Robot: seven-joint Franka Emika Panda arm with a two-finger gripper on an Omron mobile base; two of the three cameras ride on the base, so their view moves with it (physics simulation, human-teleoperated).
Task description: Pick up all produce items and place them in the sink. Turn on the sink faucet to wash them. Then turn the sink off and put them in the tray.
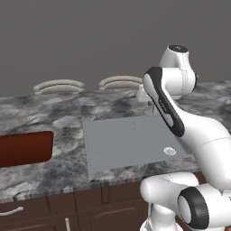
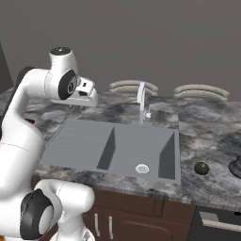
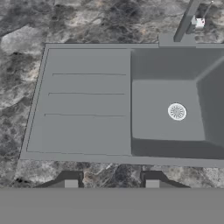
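**A:** Marbled grey counter, plain wall behind. Where does everything sit?

**B:** A matte grey sink is set into the counter, drainboard on the robot's left, basin on its right. One small dark green produce item lies on the counter just beside the sink's right rim, near a dark object cut off at the frame edge. A red-brown tray sits on the counter, well apart, to the robot's left of the sink.

**B:** The gripper hovers over the drainboard, fingers partly apart with nothing between them.

**A:** Anything in the containers?

**B:** No. I see just the white drain in the basin, and nothing on the visible part of the tray.

**A:** What could go wrong?

**B:** The arm has to cross the whole sink to reach the produce, and the faucet stands at the back rim, so a wide swing could clip it. The item is round; I'd guess an off-centre pinch would send it rolling toward the counter edge.
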